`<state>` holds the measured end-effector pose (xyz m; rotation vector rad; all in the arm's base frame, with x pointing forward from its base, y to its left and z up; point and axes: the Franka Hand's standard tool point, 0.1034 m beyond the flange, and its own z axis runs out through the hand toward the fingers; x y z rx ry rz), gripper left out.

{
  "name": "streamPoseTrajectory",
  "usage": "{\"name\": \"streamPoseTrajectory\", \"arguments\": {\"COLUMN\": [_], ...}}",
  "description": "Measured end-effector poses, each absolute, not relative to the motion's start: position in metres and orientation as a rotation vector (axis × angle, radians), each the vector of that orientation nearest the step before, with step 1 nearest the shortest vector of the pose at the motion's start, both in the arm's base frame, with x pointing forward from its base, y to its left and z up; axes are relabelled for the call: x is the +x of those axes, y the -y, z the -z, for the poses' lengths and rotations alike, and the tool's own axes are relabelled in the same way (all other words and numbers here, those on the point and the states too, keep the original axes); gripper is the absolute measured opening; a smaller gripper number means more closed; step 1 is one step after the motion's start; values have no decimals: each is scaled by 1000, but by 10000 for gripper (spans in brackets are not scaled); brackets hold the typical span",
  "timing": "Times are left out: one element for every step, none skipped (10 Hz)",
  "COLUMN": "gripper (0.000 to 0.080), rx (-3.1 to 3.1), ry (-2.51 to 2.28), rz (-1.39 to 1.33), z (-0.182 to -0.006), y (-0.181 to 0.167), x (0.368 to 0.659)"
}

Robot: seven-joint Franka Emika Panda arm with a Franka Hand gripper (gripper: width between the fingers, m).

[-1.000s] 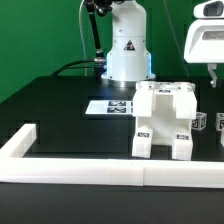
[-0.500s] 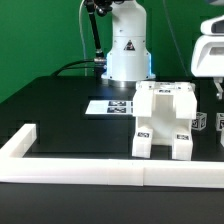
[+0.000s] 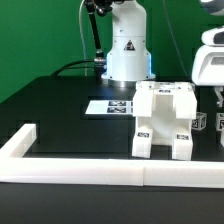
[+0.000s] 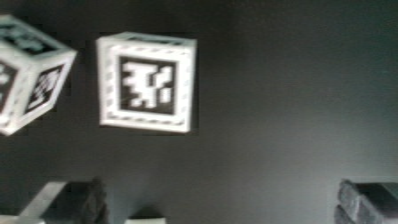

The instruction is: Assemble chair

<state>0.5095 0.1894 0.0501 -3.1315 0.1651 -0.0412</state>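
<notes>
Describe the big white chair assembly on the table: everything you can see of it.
The chair assembly is chunky, white and plastic-looking: a blocky top on thick legs, with small black-and-white tags on its legs. It lies on its side on the black table, close behind the white border rail, and partly hides the marker board behind it.

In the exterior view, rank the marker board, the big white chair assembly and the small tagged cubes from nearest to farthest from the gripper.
1. Small tagged cubes, just below the gripper, at the exterior view's right.
2. Chair assembly, next to them on the exterior view's left.
3. Marker board, farthest toward that left.
</notes>
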Motion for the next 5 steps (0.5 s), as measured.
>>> {"name": "streamPoseTrajectory", "arguments": {"gripper": [649,649,649,649,649], "rx": [-3136,-3137,-3138,-3141,-3144], "ry": [-161,-156,-154,-150,-151], "rz": [37,42,52,54,49], "z": [-44,-39,-34,-28,-24], "y": [-190,-189,-187,-186,-185], "x": [502,498,494,489,487]}}
